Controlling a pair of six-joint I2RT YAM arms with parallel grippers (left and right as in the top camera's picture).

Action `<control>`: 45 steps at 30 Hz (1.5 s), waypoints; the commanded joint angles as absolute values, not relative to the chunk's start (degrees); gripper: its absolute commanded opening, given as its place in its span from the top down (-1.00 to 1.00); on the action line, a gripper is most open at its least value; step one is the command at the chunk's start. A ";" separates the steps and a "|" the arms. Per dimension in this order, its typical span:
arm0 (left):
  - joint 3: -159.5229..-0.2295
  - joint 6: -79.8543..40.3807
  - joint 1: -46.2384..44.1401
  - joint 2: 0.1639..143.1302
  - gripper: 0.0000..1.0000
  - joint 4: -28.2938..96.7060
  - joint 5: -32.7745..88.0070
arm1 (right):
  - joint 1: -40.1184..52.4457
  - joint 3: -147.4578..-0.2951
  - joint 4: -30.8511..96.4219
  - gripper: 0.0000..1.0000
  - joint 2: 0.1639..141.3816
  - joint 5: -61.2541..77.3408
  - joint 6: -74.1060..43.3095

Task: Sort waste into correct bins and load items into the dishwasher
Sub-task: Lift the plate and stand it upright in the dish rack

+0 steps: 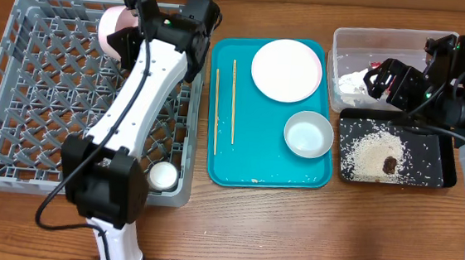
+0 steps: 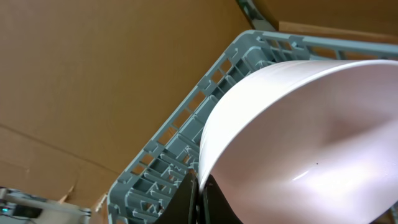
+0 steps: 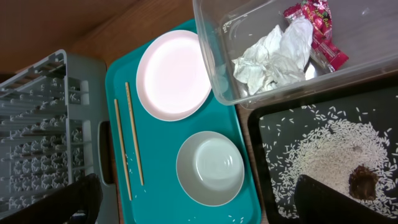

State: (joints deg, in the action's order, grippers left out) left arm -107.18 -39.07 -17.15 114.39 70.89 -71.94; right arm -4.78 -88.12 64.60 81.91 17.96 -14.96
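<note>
My left gripper (image 1: 134,12) (image 2: 199,182) is shut on the rim of a pale pinkish-white bowl (image 1: 113,26) (image 2: 298,137), held tilted over the far side of the grey dishwasher crate (image 1: 44,90) (image 2: 180,137). A small white cup (image 1: 163,175) sits in the crate's near right corner. On the teal tray (image 1: 255,161) lie the plate (image 1: 285,70) (image 3: 173,74), a white bowl (image 1: 308,134) (image 3: 210,168) and two chopsticks (image 1: 234,101) (image 3: 134,134). My right gripper (image 1: 383,82) (image 3: 208,211) hangs open and empty above the bins.
The clear tub (image 1: 337,38) (image 3: 211,68) holds crumpled paper (image 3: 270,59) and a red-and-white wrapper (image 3: 317,28). The black tray (image 1: 446,167) (image 3: 261,143) carries rice (image 3: 329,155) and a brown lump (image 3: 364,182). A few grains lie on the teal tray. A cardboard wall stands behind the crate.
</note>
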 commanded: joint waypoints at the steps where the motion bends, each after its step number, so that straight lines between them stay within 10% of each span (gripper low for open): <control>1: -106.94 -41.41 -17.28 117.89 0.92 70.61 -75.85 | -4.58 -88.12 64.82 -1.00 81.56 17.61 -14.96; 45: -103.59 -49.74 -19.94 121.60 0.92 64.58 -66.37 | -4.58 -88.12 67.05 -1.00 81.56 17.61 -14.94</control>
State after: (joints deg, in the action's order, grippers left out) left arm -104.29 -48.10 -19.53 120.68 65.04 -65.32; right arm -4.78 -88.12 67.11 81.91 17.96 -14.96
